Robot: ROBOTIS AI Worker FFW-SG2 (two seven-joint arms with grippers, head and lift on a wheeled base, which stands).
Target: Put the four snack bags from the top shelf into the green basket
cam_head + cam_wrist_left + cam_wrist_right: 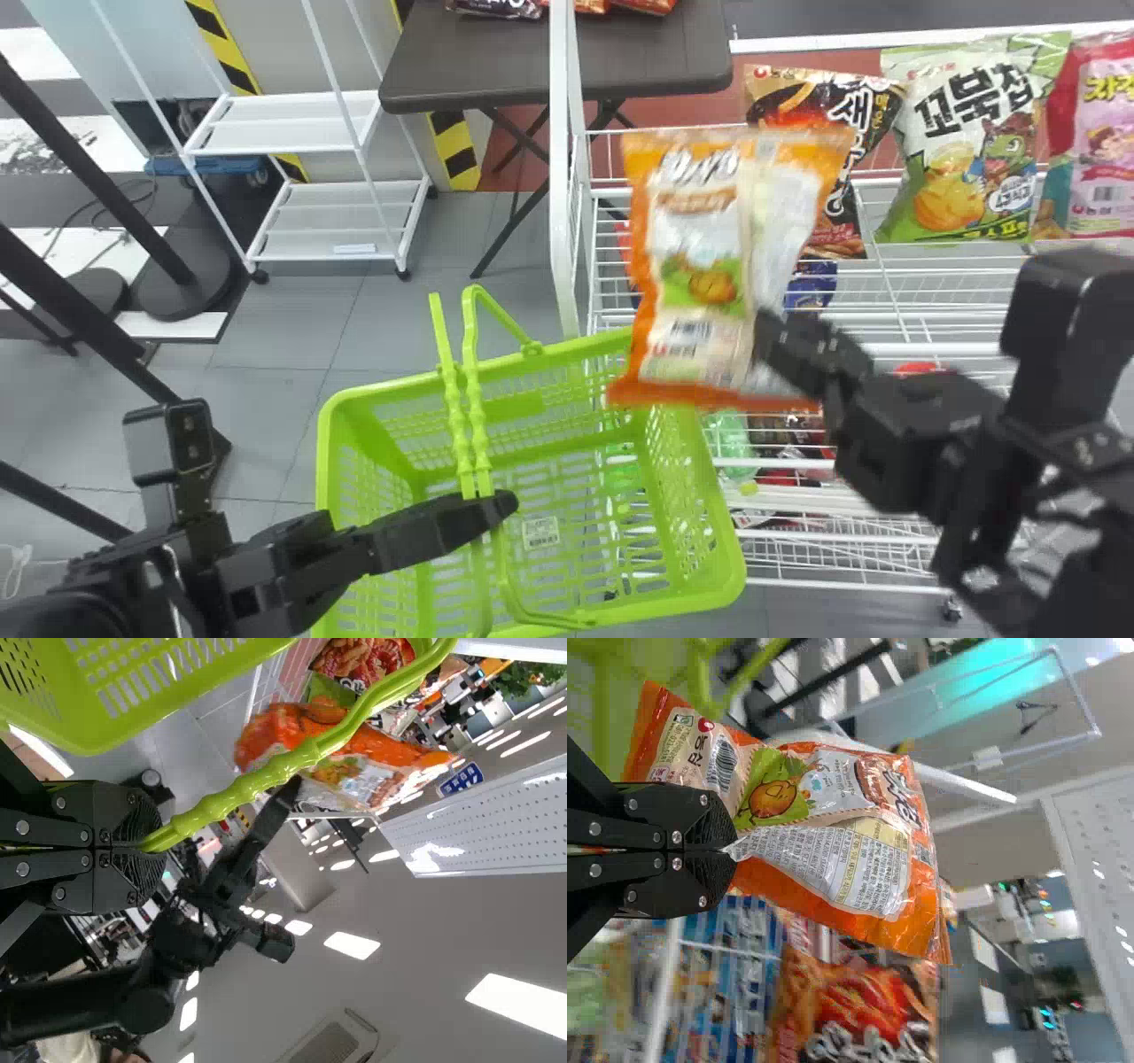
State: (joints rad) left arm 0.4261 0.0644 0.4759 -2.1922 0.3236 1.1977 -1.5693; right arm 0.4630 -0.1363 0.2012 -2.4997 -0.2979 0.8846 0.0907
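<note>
While gripping the orange snack bag [695, 275] at upper centre with the right end effector [733, 850], must put it into the green basket [723, 542], lower centre, with left end effector [152, 843] clenched on handle [223, 801]. Probably none delivered yet; then must fetch three bags [957, 168] from upper right.

Bright, ceiling lights [523, 1003] glaring (quite harshly)

Green basket [726, 554]: I count one
Orange snack bag [695, 275]: one
Top-shelf bags [961, 146]: at least three
Black table [496, 62]: one
White cart [332, 221]: one
My grippers [503, 507]: two
</note>
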